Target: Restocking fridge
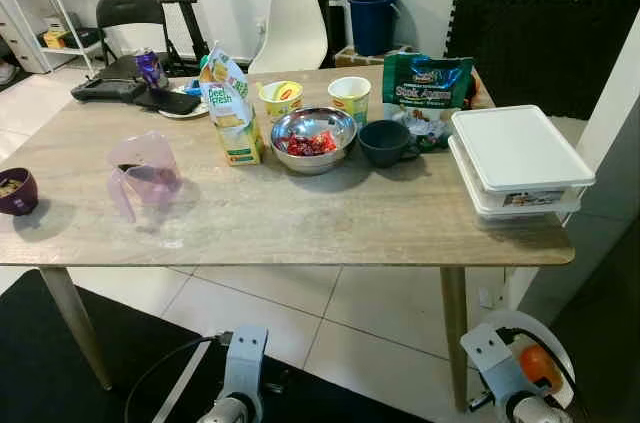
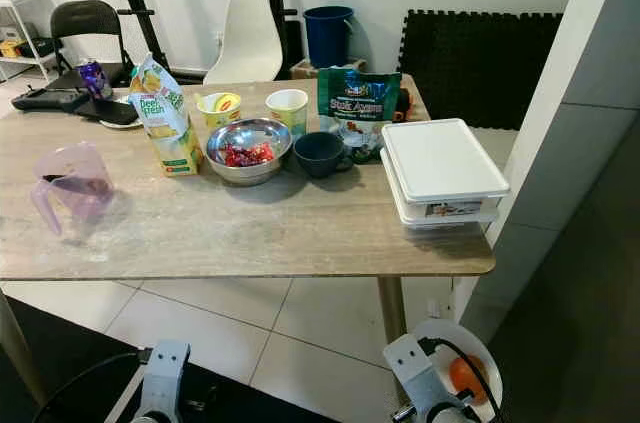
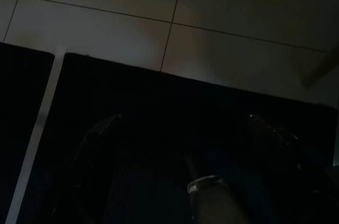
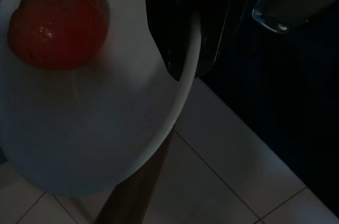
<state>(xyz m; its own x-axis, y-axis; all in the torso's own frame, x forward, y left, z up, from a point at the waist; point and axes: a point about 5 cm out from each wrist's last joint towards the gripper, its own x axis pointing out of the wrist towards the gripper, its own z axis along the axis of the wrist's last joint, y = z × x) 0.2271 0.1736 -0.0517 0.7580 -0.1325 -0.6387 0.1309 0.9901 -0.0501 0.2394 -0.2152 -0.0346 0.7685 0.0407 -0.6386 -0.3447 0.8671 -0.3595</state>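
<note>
Low at my right side, my right gripper (image 4: pixel 184 61) is shut on the rim of a white plate (image 4: pixel 79 139) that carries a round red-orange tomato (image 4: pixel 53 20). The plate (image 2: pixel 478 371) hangs below the table's front right corner, beside the right arm. My left gripper (image 3: pixel 185 128) hangs idle over a dark mat, its two fingers wide apart and empty. On the wooden table (image 1: pixel 330 223) stand a juice carton (image 1: pixel 230 108), a steel bowl of red pieces (image 1: pixel 312 138), two paper cups (image 1: pixel 350 95), a dark mug (image 1: pixel 385 141), a green snack bag (image 1: pixel 427 93) and two stacked white lidded boxes (image 1: pixel 515 163).
A purple plastic jug (image 1: pixel 145 173) and a small dark bowl (image 1: pixel 15 191) sit at the table's left. Chairs (image 1: pixel 292 28), a blue bin (image 1: pixel 373 18) and black foam mats (image 1: pixel 540 43) stand behind. A tall grey panel (image 2: pixel 590 143) rises close on the right. Tiled floor lies below.
</note>
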